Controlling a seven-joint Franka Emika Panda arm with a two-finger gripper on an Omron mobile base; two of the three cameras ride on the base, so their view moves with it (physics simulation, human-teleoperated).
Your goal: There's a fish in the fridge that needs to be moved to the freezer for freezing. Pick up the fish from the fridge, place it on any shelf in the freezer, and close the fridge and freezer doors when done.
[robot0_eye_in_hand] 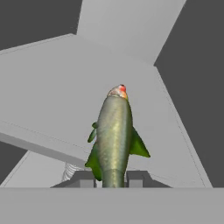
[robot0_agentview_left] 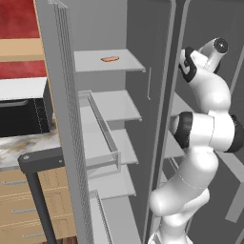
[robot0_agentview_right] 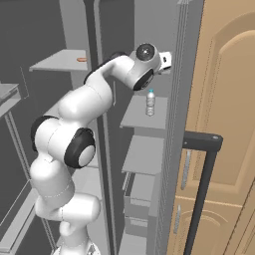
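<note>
Left base view: we are seeing both doors standing open, the freezer (robot0_agentview_left: 107,143) shelves bare except for an orange-pink piece (robot0_agentview_left: 110,59).
Right base view: we are reaching into the fridge (robot0_agentview_right: 149,124) beside a bottle (robot0_agentview_right: 150,102).
Hand view: our gripper (robot0_eye_in_hand: 113,179) is clenching the fish (robot0_eye_in_hand: 114,135) above a shelf (robot0_eye_in_hand: 52,100); placing and door-closing remain.

The arm (robot0_agentview_left: 200,143) is white and glossy, made of thick rounded segments like tubes. Between the segments there are dark, almost black rings at the joints. One joint near the top ends in a round dark cap with a small bright spot in its centre. The fingertips (robot0_eye_in_hand: 86,178) are small, dark grey and blocky.
</note>
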